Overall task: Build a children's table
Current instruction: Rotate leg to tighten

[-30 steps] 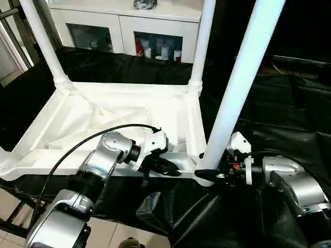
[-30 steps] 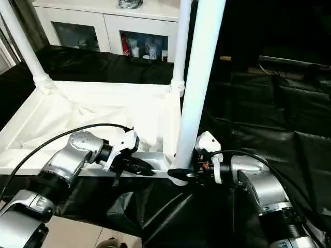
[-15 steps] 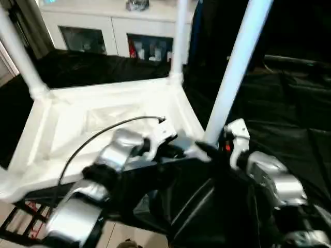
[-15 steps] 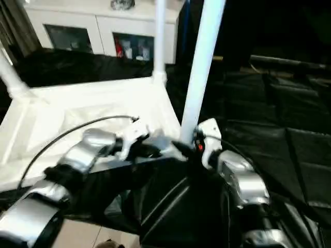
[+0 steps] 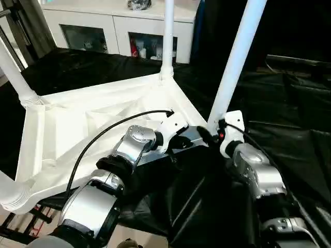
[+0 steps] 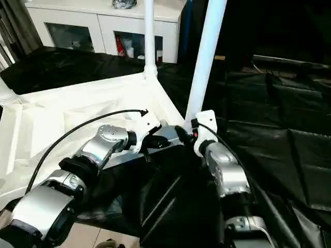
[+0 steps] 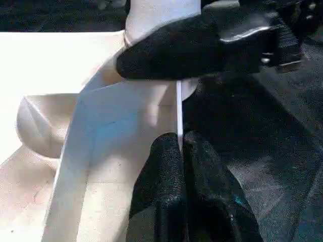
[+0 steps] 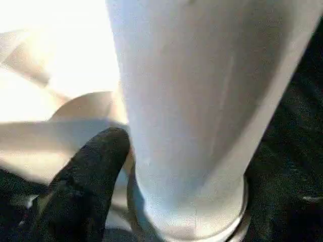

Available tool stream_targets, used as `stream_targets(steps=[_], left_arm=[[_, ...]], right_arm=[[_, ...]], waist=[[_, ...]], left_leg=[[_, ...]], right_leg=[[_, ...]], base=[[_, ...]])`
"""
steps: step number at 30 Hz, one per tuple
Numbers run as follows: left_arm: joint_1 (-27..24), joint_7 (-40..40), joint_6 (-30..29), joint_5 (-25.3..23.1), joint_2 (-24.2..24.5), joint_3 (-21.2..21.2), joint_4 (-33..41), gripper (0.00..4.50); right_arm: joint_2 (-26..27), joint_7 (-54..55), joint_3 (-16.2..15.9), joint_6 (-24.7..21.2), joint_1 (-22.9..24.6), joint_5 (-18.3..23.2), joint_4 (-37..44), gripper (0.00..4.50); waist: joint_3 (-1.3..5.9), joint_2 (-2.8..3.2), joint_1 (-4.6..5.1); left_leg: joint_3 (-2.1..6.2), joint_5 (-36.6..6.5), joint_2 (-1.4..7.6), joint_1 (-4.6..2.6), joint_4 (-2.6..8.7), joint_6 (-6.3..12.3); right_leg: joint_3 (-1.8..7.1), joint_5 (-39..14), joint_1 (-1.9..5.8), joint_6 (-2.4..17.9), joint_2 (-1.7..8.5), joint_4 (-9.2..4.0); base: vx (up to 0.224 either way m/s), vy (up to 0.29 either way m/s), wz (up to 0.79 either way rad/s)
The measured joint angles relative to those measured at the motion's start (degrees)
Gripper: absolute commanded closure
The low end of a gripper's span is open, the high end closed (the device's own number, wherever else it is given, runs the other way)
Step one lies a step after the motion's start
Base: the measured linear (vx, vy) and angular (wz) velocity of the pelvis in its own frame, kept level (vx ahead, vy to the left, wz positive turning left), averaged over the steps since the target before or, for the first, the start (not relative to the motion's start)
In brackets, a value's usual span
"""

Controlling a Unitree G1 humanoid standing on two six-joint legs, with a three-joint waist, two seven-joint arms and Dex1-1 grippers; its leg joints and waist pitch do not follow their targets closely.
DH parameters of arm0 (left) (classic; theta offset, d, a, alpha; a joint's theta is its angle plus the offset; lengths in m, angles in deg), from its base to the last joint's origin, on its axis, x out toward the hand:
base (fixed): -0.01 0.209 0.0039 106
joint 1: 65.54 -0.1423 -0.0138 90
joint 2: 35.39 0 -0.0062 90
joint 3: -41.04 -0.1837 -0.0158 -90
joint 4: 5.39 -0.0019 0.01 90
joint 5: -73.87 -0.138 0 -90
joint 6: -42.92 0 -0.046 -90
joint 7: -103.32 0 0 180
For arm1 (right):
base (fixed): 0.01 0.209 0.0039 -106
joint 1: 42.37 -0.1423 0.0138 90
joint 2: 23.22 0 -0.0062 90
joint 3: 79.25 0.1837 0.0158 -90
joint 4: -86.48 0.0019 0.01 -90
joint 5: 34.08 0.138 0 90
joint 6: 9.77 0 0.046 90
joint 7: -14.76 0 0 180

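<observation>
**Upturned children's table on black-draped work table**

On the black-draped work table (image 5: 289,103): white tabletop (image 5: 77,129), underside up, ribbed, lying flat.

Corner sockets, contents:
- Far corner: leg (image 5: 168,36) seated, upright.
- Left corner: leg (image 5: 15,77) seated, leaning slightly.
- Near right corner: leg (image 5: 235,62) seated in round socket, leaning right.
- Near left corner: leg base (image 5: 13,194) at picture edge.

Behind the work table: white cabinet (image 5: 119,26) with glass doors, small bottles on shelves inside.

Left gripper (image 7: 180,151): fingers pressed together, pinching the thin rim of the tabletop just beside the near right socket.

Right gripper (image 5: 207,137): at the foot of the near right leg; one black finger (image 8: 86,171) lying against the leg base just above the socket collar. Fingers apparently spread around the leg; whether clamped or loose, cannot tell.

Forearms: silver, both reaching in from the near edge, black cable looping over the left.
</observation>
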State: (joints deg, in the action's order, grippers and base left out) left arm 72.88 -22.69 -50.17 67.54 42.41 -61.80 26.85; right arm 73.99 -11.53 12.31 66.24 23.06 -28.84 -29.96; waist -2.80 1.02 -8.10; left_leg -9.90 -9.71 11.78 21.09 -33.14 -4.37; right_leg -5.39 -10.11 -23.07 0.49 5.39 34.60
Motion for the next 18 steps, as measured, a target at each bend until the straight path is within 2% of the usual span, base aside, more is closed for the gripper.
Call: stream_targets(steps=[4,13,14,15,18], left_arm=[[-2.4,6.7,1.1,1.2,2.0,-0.6,3.2,4.50],[-6.3,18.9,1.9,2.5,5.8,-3.0,10.1,4.50],[-6.6,19.8,1.9,2.8,6.2,-3.2,10.5,4.50],[-6.8,20.5,1.9,2.8,6.5,-3.3,11.1,4.50],[-8.2,23.2,1.8,3.3,8.0,-3.9,13.8,4.50]], right_arm=[[-5.5,-10.6,-2.5,0.3,2.9,2.0,3.3,1.01],[-15.4,-31.1,-5.7,-2.0,6.8,6.4,9.6,1.01],[-16.1,-32.6,-6.1,-2.2,6.9,6.5,9.9,1.01],[-16.4,-33.7,-6.4,-2.2,6.9,6.7,10.0,1.25],[-18.0,-37.0,-7.2,-2.5,7.1,8.1,10.6,1.25]], waist=[[0.01,0.02,-0.13],[0.02,0.14,-1.50],[0.02,0.14,-1.59],[0.02,0.14,-1.62],[0.02,0.14,-1.78]], left_leg=[[-0.01,0.0,0.00,0.03,0.14,0.05],[-0.03,0.0,0.04,0.00,-0.03,0.06],[-0.02,0.0,0.04,0.01,-0.03,0.06],[-0.02,0.0,0.04,0.01,-0.03,0.06],[-0.02,0.0,0.05,0.04,-0.03,0.06]], right_leg=[[-0.03,0.0,0.00,0.0,0.00,-0.15],[-0.04,0.0,0.08,0.1,0.00,-0.12],[-0.04,0.0,0.07,0.1,0.00,-0.12],[-0.04,0.0,0.07,0.1,0.00,-0.11],[-0.05,0.0,0.05,0.1,0.00,-0.12]], base=[[0.000,0.000,0.00],[0.000,0.000,0.00],[0.000,0.000,0.00],[0.000,0.000,0.00],[0.000,0.000,0.00]])
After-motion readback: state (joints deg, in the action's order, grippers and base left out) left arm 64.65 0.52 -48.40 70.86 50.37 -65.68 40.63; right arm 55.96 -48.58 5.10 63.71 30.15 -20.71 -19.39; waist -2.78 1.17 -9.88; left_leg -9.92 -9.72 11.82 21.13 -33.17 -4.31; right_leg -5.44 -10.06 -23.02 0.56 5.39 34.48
